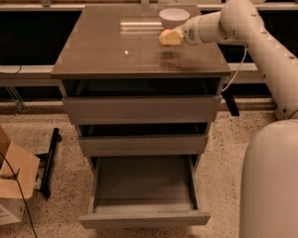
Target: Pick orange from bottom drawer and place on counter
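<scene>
The bottom drawer (144, 182) is pulled open and its plain interior shows nothing inside. The two drawers above it are slightly open. My gripper (169, 37) hangs just above the right rear part of the glossy counter (114, 48), in front of a white bowl (174, 17). The gripper's tip looks pale yellow. No separate orange shows in the drawer or on the counter; whether one sits in the gripper is hidden.
My white arm (258, 33) reaches in from the right and my base (275, 182) fills the lower right. A cardboard box (7, 182) and a black bar (48, 162) lie on the speckled floor at the left. A dark shelf runs behind the cabinet.
</scene>
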Robot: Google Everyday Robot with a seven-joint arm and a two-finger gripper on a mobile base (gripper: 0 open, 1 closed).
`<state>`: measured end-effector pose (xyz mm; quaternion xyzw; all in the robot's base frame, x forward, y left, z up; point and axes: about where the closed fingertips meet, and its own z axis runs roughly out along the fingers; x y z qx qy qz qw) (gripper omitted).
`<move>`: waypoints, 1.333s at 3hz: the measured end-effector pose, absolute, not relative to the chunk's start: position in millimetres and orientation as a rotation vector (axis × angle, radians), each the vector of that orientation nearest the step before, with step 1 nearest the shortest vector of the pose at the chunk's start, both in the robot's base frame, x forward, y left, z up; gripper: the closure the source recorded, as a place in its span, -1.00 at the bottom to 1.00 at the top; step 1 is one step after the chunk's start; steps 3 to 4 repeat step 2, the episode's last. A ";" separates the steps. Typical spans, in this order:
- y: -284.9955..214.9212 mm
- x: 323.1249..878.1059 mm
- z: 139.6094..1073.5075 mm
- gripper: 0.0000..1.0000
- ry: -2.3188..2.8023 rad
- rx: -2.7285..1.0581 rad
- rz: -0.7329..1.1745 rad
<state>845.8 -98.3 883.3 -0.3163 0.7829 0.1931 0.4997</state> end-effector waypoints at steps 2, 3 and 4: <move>-92.6 844.5 875.4 -1.00 1.903 -0.772 0.477; -92.6 844.5 875.4 -1.00 1.903 -0.772 0.477; -92.6 844.5 875.4 -1.00 1.903 -0.772 0.477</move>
